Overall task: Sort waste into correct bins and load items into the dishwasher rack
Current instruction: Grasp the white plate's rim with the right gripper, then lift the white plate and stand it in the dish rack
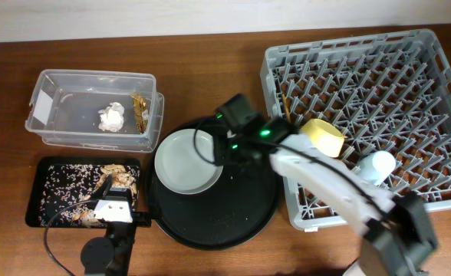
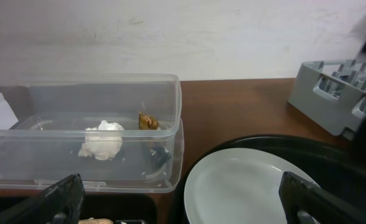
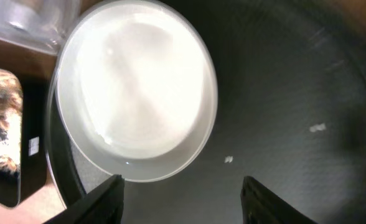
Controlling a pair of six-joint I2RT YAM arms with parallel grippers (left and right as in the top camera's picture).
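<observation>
Your right gripper is released: in the right wrist view both fingers stand wide apart at the lower edge, and nothing is between them. The pale grey plate lies flat on the round black tray, on the part farther from the rack, in the middle of the desk. From the right gripper the plate is ahead, on the side away from the rack. The fingers hang over bare tray just beside the plate's rim, not around it. The plate is round, so it has no long axis to align with; what matters is the rim facing the rack, which is the nearest part to you. I judge the right arm is the one for this plate. The left gripper, also released and empty, hovers over the shallow black tray with the food scraps, farther from the plate. Because the plate lies flat, you will probably need to bring one finger under the rim.
</observation>
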